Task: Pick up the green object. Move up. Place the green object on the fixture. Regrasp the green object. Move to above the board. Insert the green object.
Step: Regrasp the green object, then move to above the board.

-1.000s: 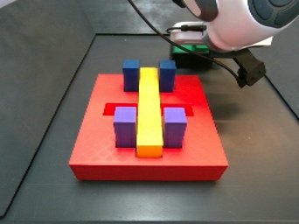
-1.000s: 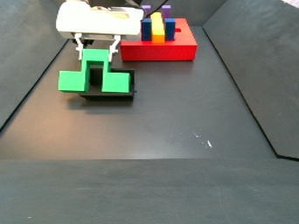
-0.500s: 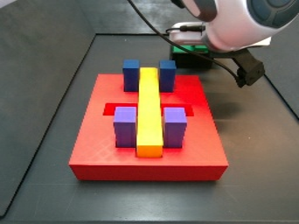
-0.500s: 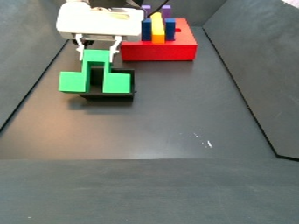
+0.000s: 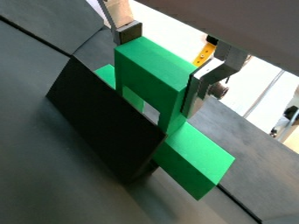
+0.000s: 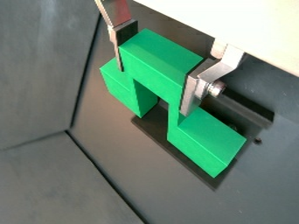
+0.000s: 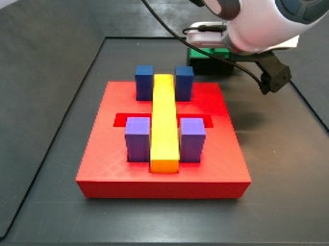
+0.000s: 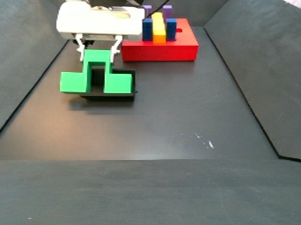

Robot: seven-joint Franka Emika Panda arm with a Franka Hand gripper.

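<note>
a long yellow bar (image 7: pixel 164 120) lies along the middle of the board (image 7: pixel 103 168), running from its far edge towards its near edge. two blue blocks (image 7: pixel 145 83) stand either side of the bar's far end, two purple blocks (image 7: pixel 138 139) either side of its near end. the dark tabletop (image 8: pixel 165 167) bears small pale scratches (image 8: pixel 206 141) near its right edge.

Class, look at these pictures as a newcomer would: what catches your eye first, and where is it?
The bright green object stands out on the dark floor, resting on the black fixture, with the gripper straddling its upper part. Behind, the red board carries blue and purple blocks and a long yellow bar along its middle.
</note>
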